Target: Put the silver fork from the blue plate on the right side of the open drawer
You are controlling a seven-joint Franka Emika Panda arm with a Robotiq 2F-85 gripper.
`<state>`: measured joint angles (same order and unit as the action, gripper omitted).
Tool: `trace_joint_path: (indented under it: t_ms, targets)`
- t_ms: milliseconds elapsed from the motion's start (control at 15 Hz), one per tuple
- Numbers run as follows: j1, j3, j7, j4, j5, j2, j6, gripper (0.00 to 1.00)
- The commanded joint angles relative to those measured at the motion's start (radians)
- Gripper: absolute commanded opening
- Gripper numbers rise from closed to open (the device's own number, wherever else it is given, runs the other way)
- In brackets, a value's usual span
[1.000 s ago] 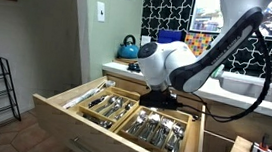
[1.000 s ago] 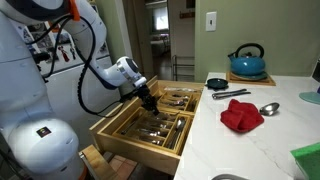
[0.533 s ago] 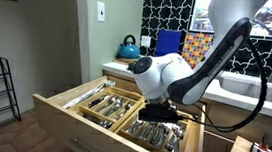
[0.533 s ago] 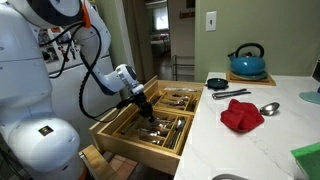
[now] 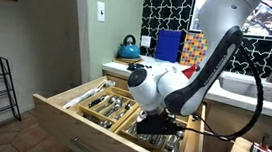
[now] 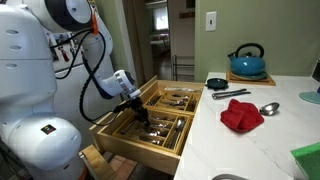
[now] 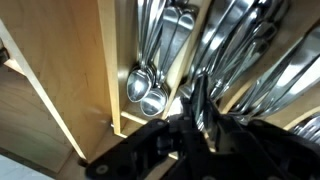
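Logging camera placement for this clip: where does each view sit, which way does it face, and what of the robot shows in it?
Exterior view: stands in the room before the drawer, facing the counter and patterned wall; shows the arm and the gripper low in the drawer.
Exterior view: sits above the counter, looking across it to the drawer; shows the white base, arm and gripper.
Wrist view: looks down on spoons; the dark gripper shows at the bottom.
Shared: both exterior views show drawer, arm and teal kettle.

A blue kettle stands on the white counter behind a crumpled red cloth and a spoon
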<state>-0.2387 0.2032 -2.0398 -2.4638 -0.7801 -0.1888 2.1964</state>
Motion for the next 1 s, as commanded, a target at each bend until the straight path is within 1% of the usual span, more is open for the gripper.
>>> trace_joint_path:
  t_ms: [0, 267, 333, 667, 933]
  targets:
    - [-0.012, -0.011, 0.009, 0.003, 0.010, -0.005, 0.011, 0.17]
    - [-0.013, -0.012, 0.022, 0.005, 0.017, -0.011, 0.028, 0.17]
    - [-0.010, -0.012, 0.033, 0.005, 0.030, -0.012, 0.027, 0.04]
    - [-0.011, -0.015, 0.034, 0.014, 0.072, -0.042, 0.013, 0.04]
    - [-0.012, -0.030, 0.027, 0.018, 0.062, -0.064, 0.027, 0.04]
